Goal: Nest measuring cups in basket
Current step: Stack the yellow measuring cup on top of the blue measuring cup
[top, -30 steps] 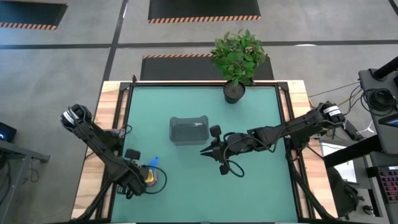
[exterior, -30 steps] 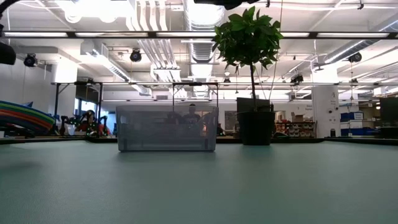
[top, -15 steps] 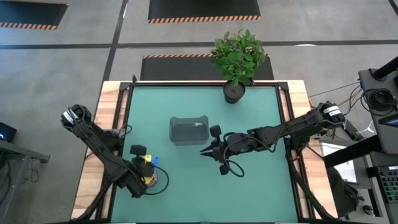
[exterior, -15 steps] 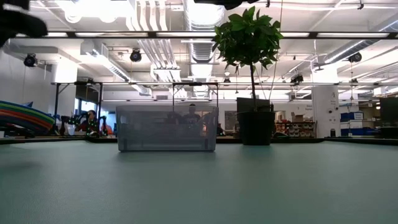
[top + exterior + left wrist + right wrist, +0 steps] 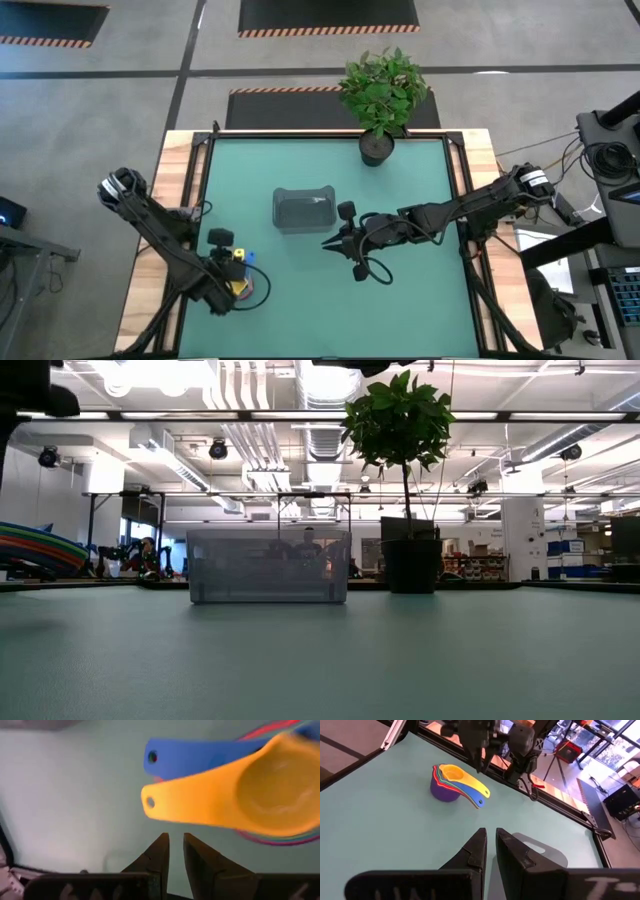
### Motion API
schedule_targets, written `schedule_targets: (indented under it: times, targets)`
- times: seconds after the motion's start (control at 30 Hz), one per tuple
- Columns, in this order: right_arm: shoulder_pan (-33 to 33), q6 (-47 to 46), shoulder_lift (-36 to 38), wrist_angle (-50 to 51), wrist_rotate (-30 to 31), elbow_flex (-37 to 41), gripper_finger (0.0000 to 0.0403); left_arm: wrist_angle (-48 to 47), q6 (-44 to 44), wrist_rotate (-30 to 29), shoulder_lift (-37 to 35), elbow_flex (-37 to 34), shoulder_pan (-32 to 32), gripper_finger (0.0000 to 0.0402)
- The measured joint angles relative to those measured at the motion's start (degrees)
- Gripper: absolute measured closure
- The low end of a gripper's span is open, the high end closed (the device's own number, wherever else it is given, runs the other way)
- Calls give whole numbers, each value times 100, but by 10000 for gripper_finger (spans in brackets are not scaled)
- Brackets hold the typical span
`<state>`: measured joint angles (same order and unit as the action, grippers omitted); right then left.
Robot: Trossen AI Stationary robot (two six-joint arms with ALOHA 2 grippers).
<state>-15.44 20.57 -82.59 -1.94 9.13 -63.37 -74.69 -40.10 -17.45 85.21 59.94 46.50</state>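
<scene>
Cups sit stacked on the table, at seven o'clock from the basket, whose inside I cannot make out. My left gripper hovers above them and my right gripper waits at the basket's three o'clock, both with fingers together.

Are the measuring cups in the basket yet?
No. The measuring cups sit stacked on the table under the left gripper, apart from the basket.

Overhead camera looks straight down; a table-level camera faces the basket and plant; both wrist cameras share the nested measuring cups.
</scene>
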Motion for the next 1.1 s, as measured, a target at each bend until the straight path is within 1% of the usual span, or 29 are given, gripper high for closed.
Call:
schedule_targets:
  times: [0.17, 0.33, 0.43, 1.0, 1.1]
  targets:
    - [0, 1, 0, 12, 1, 0, 374, 133, -170, -1, 0, -370, 0, 363]
    - [0, -2, 0, 12, 2, 1, 374, 636, -100, -7, 0, -529, -7, 363]
    - [0, -1, 0, 12, 0, 2, 374, 784, -94, -65, 0, -531, -11, 363]
    - [0, -2, 0, 12, 2, 2, 374, 857, 42, -174, 0, -410, -11, 363]
    - [0, -4, 0, 12, 2, 2, 374, 860, 51, -270, 0, -406, -11, 363]
